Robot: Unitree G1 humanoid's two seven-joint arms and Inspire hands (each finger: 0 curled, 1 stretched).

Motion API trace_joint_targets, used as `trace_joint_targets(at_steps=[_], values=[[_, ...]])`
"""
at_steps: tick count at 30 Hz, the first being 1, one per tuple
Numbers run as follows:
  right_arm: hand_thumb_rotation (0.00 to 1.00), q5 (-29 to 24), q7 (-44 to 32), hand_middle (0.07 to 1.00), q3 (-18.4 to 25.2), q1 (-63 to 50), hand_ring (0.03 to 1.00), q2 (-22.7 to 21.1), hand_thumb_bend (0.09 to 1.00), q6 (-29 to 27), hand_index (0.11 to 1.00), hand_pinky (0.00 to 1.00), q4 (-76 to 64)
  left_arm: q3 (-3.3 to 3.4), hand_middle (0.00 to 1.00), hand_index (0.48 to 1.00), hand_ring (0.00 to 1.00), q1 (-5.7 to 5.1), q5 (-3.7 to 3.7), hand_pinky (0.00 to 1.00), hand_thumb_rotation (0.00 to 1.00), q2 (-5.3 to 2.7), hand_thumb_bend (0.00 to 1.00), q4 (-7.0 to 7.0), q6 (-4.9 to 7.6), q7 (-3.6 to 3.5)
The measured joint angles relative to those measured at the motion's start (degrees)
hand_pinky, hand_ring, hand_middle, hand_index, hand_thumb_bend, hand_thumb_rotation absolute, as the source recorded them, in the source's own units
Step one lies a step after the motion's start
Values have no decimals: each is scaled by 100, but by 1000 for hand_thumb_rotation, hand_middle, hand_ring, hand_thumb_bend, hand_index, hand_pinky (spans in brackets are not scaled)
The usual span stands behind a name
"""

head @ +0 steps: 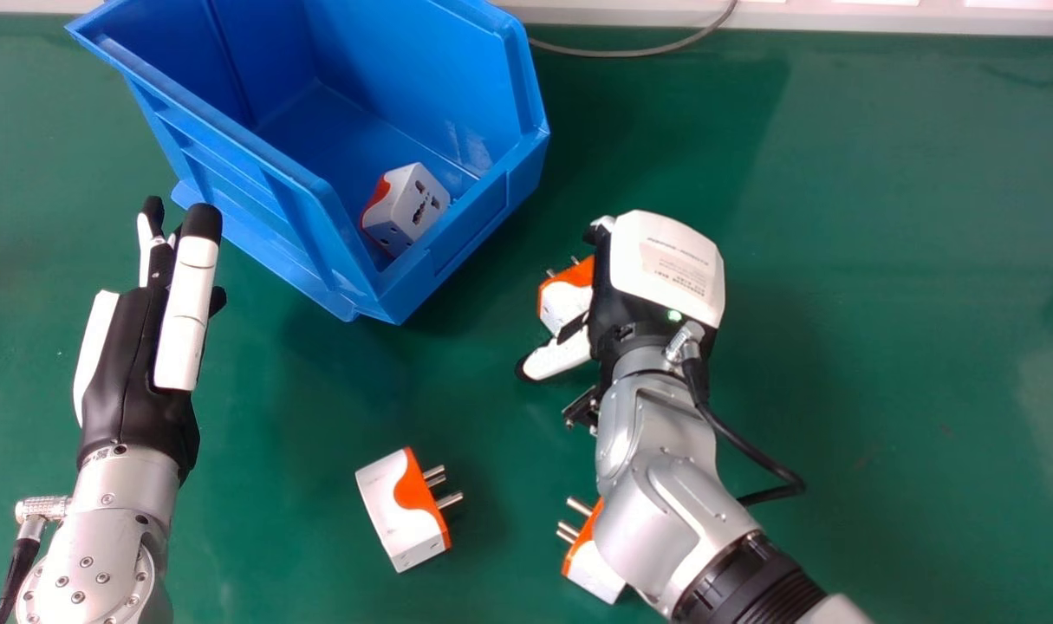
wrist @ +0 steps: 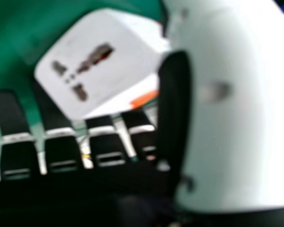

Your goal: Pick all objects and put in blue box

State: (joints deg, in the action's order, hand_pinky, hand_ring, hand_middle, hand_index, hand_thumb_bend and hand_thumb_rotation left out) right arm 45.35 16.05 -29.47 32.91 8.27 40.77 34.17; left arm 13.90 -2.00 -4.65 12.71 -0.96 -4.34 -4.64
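"Down at the near side, what sits by the right forearm (head: 656, 503)?"

"A half-covered adapter (head: 594, 568), its edge partly hidden by that arm. Left of it, the loose adapter (head: 405, 516) has green tabletop (head: 881, 260) around it, room on every side."

"And the hands?"

"Left hand (head: 127, 373) open, fingers straight, beside the blue box (head: 218, 147). A bit farther on, the right hand (head: 660, 269) is still open around an adapter (head: 565, 299), thumb against it."

"Any room between that and the box?"

"Yes, a strip of tabletop up to the box's near corner. Past the low front rim lies the boxed adapter (head: 409, 204), close against the front wall, with floor space behind it"

"Beyond that?"

"A grey cable (head: 647, 52) along the far edge"
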Motion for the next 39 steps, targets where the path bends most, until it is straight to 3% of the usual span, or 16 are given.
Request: trace_joint_targets(at_steps=[8, 14, 18, 21, 22, 24, 27, 39], values=[[206, -4, 25, 694, -11, 7, 588, 0, 932, 8, 760, 505, -3, -1, 1000, 1000, 1000, 0, -14, 951, 1000, 0, 775, 0, -1, -27], [165, -80, 367, 630, 11, -24, 546, 5, 897, -236, 684, 490, 6, 4, 1000, 1000, 1000, 0, -28, 953, 1000, 0, 775, 0, -1, -39], [84, -293, 803, 510, 113, -59, 384, 15, 851, -658, 619, 317, 95, 4, 1000, 1000, 1000, -4, -29, 955, 1000, 0, 780, 0, 0, -49], [30, -451, 1188, 473, 203, -78, 342, 19, 834, -1047, 596, 262, 248, 4, 1000, 1000, 1000, -8, -30, 956, 1000, 0, 780, 0, 0, -55], [15, -488, 1311, 476, 220, -81, 335, 20, 707, -1175, 595, 247, 318, 3, 1000, 1000, 1000, -8, -30, 956, 1000, 0, 781, 0, 1, -56], [4, -530, 1491, 474, 227, -94, 269, 20, 588, -1379, 519, 182, 445, 3, 1000, 1000, 1000, -11, -30, 956, 1000, 0, 781, -5, 0, -57], [0, -551, 1665, 472, 229, -105, 210, 21, 540, -1658, 487, 131, 578, 3, 1000, 1000, 1000, -14, -28, 957, 1000, 0, 781, -14, 0, -55], [0, -563, 1499, 473, 222, -105, 254, 21, 526, -1679, 485, 186, 537, 2, 1000, 1000, 998, -20, -26, 939, 1000, 0, 779, -46, 0, -42]])
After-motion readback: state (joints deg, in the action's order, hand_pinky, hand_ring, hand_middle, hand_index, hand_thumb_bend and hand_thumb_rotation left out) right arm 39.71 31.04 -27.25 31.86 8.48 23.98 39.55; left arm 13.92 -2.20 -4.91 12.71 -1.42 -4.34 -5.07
